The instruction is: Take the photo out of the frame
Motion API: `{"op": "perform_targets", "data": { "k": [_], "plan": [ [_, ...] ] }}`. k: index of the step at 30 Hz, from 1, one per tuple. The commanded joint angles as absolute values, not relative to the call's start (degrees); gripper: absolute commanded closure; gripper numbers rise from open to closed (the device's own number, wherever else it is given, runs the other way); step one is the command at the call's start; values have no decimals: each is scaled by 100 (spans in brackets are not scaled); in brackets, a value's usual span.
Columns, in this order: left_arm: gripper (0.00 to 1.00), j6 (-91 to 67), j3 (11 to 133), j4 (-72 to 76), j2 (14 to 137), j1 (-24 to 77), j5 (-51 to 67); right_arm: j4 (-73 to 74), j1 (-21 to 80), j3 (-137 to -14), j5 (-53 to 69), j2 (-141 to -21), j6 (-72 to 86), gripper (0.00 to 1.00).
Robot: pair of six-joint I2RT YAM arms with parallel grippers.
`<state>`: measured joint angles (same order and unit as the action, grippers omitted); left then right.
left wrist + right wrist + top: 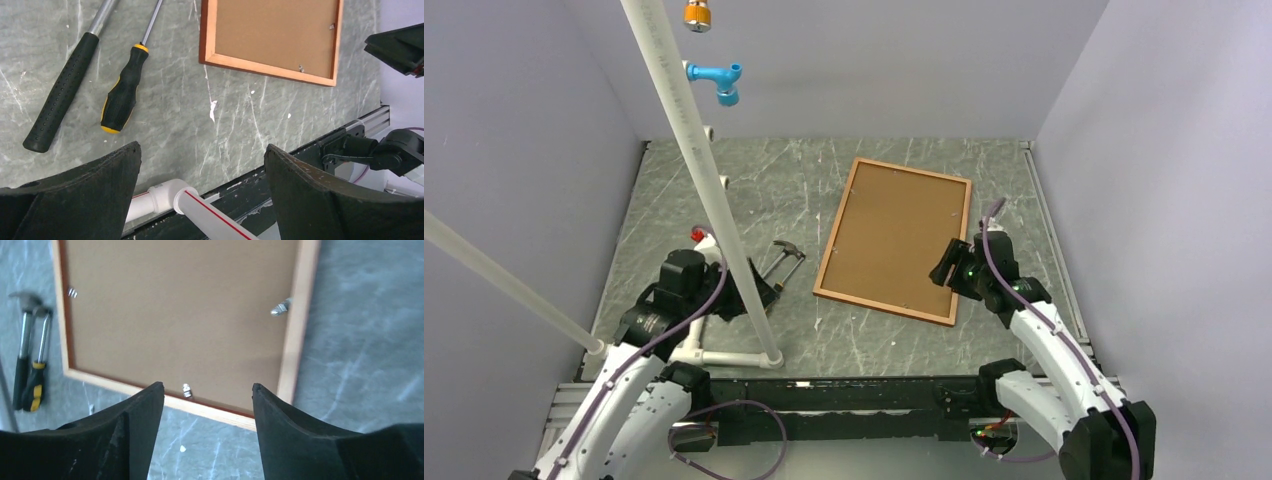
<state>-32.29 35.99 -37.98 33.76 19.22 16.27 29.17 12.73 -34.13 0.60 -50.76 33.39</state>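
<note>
Top external view: the frame (885, 307) lies face down on the grey table (774, 190), right of centre and skewed; the photo (894, 235) sits inside it, brown board backing upward, with small metal tabs (281, 307) at its edges; the right gripper (948, 266) hangs over the frame's near right corner, jaws parted with nothing between them; the left gripper (201, 147) is at the near left, jaws spread wide and empty, beside a white pipe stand (694, 150); a hammer (62, 90) and a black-and-yellow screwdriver (122, 85) lie side by side, left of the frame.
</note>
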Motion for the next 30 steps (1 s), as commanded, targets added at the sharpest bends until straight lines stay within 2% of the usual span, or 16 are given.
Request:
{"op": "perform_targets", "data": {
  "k": [1, 4, 5, 6, 9, 10, 12, 14, 20, 30],
  "plan": [
    [4, -3028, 3702, -3469, 3795, 1942, 1655, 2417, 1705, -3518, 941, -5356, 3107, 27],
    [6, -2845, 3734, -3402, 4358, 1942, 1376, 2153, 2354, -3632, 1146, -5835, 3121, 12],
    [7, -2815, 3723, -3319, 4559, 1942, 1288, 2051, 2561, -3672, 1228, -5974, 3139, 3],
    [8, -2774, 3707, -3212, 4752, 1940, 1256, 1961, 2757, -3720, 1282, -6109, 3171, 1],
    [15, -2683, 3651, -2777, 5387, 1951, 1234, 1802, 3387, -3817, 925, -6308, 3258, 0],
    [19, -2650, 3660, -2674, 5636, 1959, 1200, 1825, 3512, -3879, 785, -6348, 3315, 0],
    [36, -2571, 3758, -2653, 6105, 2016, 924, 1961, 3567, -3997, 614, -6413, 3297, 0],
    [44, -2499, 3891, -2702, 6463, 2197, 466, 2074, 3554, -4027, 389, -6356, 3224, 0],
    [45, -2444, 4249, -2550, 7359, 2843, -130, 1659, 3528, -3537, 524, -5816, 3189, 0],
    [44, -2771, 4647, -2715, 8646, 3545, -1231, 1921, 3481, -3328, 514, -5746, 2895, 0]
  ]
}}
